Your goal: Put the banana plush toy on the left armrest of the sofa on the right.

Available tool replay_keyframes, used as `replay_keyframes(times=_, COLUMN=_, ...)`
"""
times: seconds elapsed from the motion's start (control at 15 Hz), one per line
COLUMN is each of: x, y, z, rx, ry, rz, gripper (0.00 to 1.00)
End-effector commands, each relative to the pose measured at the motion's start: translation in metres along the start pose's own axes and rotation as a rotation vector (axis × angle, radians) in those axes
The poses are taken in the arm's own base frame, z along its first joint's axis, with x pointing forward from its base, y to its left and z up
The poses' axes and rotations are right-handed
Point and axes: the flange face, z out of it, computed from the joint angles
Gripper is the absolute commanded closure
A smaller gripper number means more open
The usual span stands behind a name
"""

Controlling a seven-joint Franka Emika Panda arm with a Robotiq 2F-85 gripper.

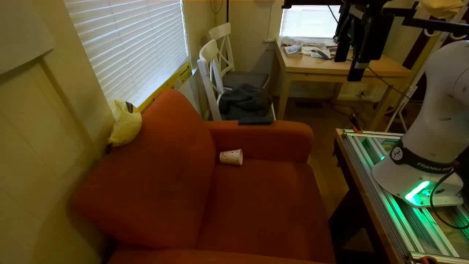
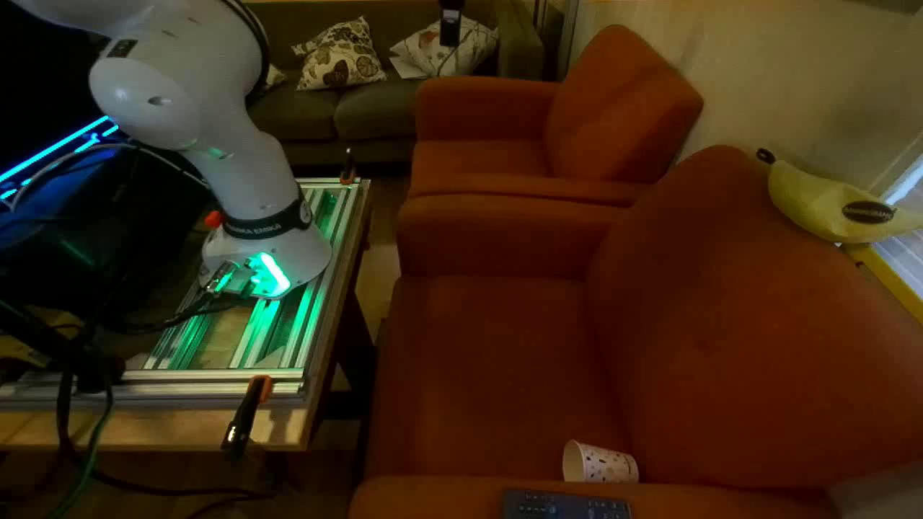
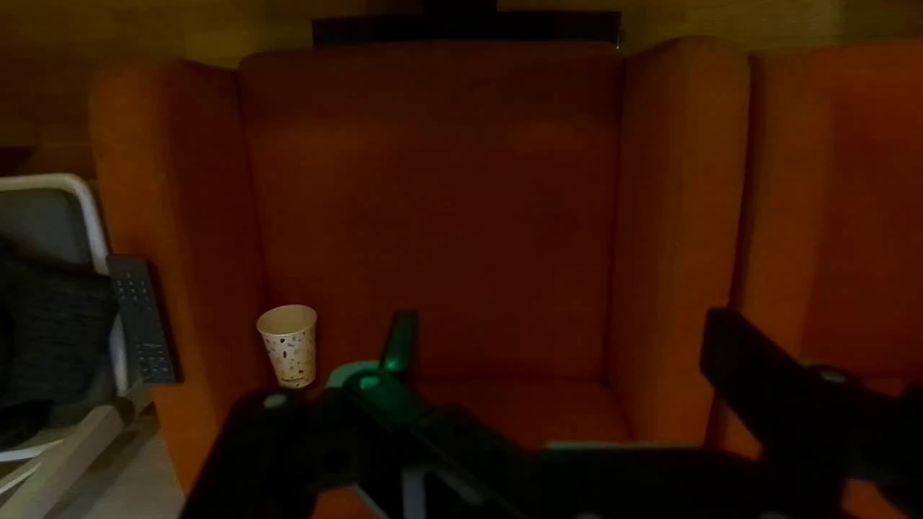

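gripper (image 3: 561, 328), wrist-view bottom, gapes wide, empty, likely so i can clasp plush banana (image 2: 822, 205), upper right in an exterior view.

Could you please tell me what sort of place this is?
Most likely a living room: I see an orange sofa, a dark couch with patterned cushions, and a remote control.

In an exterior view, the banana (image 2: 818, 202) is cut off by the right edge, the remote (image 2: 566, 506) by the bottom. In the wrist view, the gripper (image 3: 566, 328) is blurred and the chair (image 3: 43, 227) cropped at left.
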Motion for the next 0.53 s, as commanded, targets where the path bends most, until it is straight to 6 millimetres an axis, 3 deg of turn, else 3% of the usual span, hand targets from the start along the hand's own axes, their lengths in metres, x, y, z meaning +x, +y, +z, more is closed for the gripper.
replay_keyframes(times=0.0, x=0.0001, y=0.0001, z=-0.0006, rx=0.0, ry=-0.001, rz=0.0, gripper=0.0)
replay_keyframes(times=0.4, x=0.0001, y=0.0001, z=-0.0006, rx=0.0, ry=-0.001, rz=0.0, gripper=0.0)
replay_keyframes(times=0.47, x=0.0093, y=0.0059, z=0.0013, rx=-0.019, ry=0.022, rz=0.059, gripper=0.0)
